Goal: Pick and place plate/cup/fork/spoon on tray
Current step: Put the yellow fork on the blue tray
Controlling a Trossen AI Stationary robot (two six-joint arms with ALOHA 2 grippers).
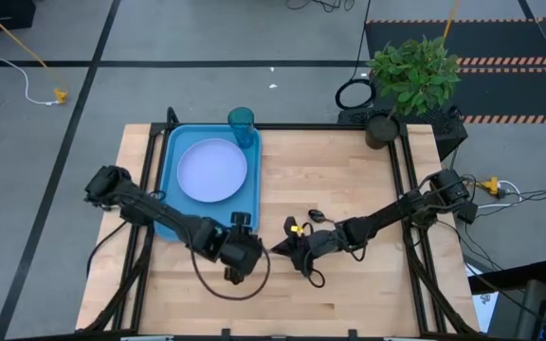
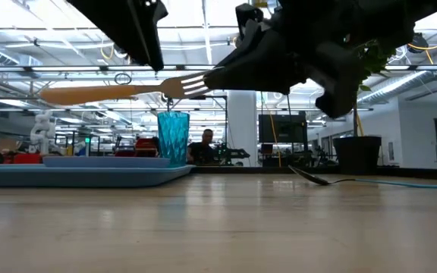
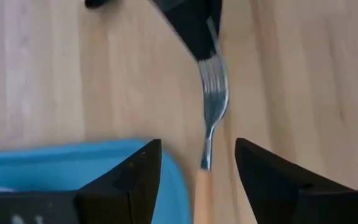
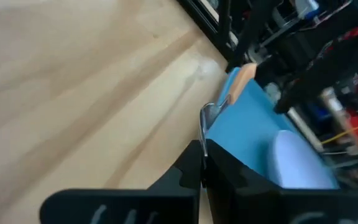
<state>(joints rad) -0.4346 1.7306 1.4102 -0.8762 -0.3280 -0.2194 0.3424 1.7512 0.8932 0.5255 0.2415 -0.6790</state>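
While the fork hangs level above the bare wood just beside the near corner of the tray, its tines sit pinched in the right gripper, whose fingers are closed on the metal end; the orange handle points away toward the tray. The left gripper stands partly open around the fork's neck, one finger on each side and neither touching it, so the weight is carried by the right arm alone.

The fork looks light and stiff; the tines are smooth metal and likely slippery, and a grip that far out on one end lets the handle swing or droop. The handle is the better hold: broader, plastic and probably less slick, and taking it near the neck would keep the piece balanced. I judge this a hand-over, with the left gripper needing to close squarely on the handle before the right lets go; a skewed pinch could twist the fork out of both.

The plate lies flat in the tray, filling most of its width; the cup stands upright at the tray's far corner, so the free room for the fork is the narrow strip beside the plate. The spoon lies on the table, well apart from the tray, not yet placed.
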